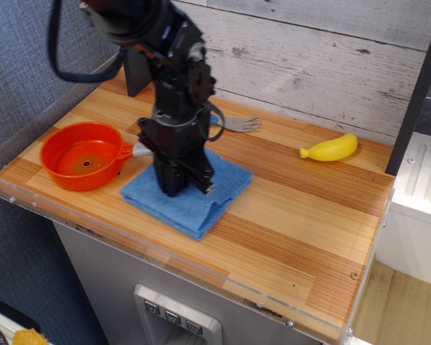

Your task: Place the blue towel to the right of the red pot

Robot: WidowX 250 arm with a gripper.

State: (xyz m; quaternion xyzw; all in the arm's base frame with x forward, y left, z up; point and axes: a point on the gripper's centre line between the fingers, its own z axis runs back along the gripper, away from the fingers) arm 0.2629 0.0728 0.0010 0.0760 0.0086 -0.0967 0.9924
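Observation:
The blue towel (205, 201) lies folded on the wooden counter, its left edge just right of the red pot (82, 154). The pot sits upright at the counter's left end, and its grey handle points right and is mostly hidden behind the arm. My gripper (174, 188) points straight down onto the towel's left half. Its fingers are close together and pinch the cloth, their tips sunk into it.
A yellow toy banana (330, 149) lies at the back right. The grey tines of a fork (241, 123) stick out behind the arm. A clear plastic rim (165, 255) runs along the counter's front edge. A plank wall stands behind, and a black post is at the back left.

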